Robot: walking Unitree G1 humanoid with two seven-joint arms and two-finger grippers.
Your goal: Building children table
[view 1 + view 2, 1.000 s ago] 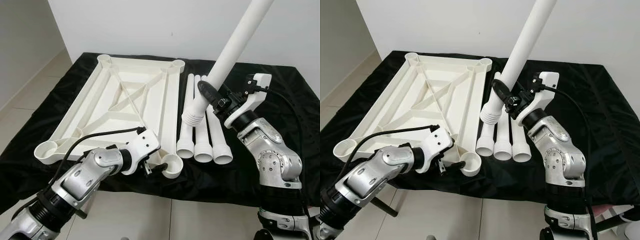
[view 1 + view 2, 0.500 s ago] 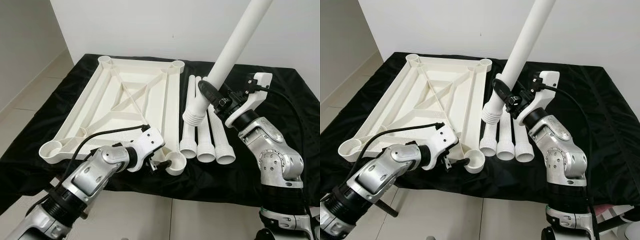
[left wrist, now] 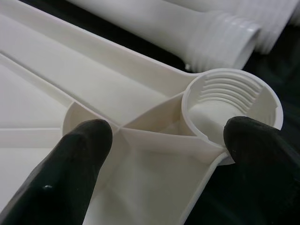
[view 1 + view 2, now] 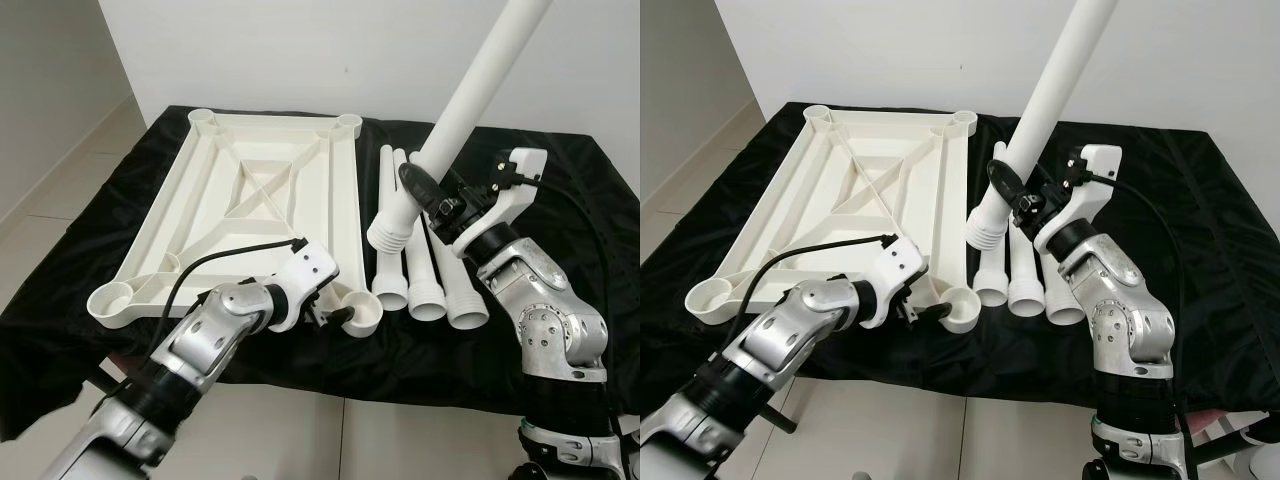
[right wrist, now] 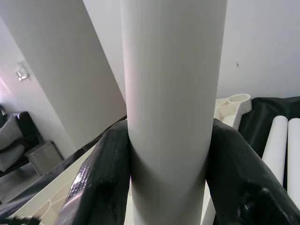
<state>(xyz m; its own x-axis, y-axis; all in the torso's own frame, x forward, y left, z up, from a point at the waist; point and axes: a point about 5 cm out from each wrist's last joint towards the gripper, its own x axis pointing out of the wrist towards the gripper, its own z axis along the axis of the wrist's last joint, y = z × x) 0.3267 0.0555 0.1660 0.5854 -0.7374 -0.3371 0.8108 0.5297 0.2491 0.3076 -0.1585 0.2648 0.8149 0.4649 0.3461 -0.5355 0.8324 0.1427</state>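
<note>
The white tabletop (image 4: 345, 200) lies upside down on the black cloth, ribs up, with a round threaded socket at each corner. My left gripper (image 4: 335, 310) is open at its near right corner: one finger (image 3: 79, 159) presses a rib inside the frame, the other rests against the outside of the socket (image 3: 232, 105). My right gripper (image 4: 425, 190) is shut on a long white table leg (image 4: 470, 95). The leg is held steeply tilted, with its threaded end (image 4: 390, 230) hanging low above the cloth. In the right wrist view both fingers (image 5: 103, 173) clamp the leg (image 5: 171, 93).
Three more white legs (image 4: 425, 285) lie side by side on the cloth, right of the tabletop, wide ends toward me. The black-draped table (image 4: 570, 190) has bare cloth at the right. Tiled floor lies below its front edge, and a white wall stands behind.
The tabletop's near end has swung to the right with my left gripper on its corner. The near ends of the lying legs have shifted right too. The right arm keeps its leg still.
</note>
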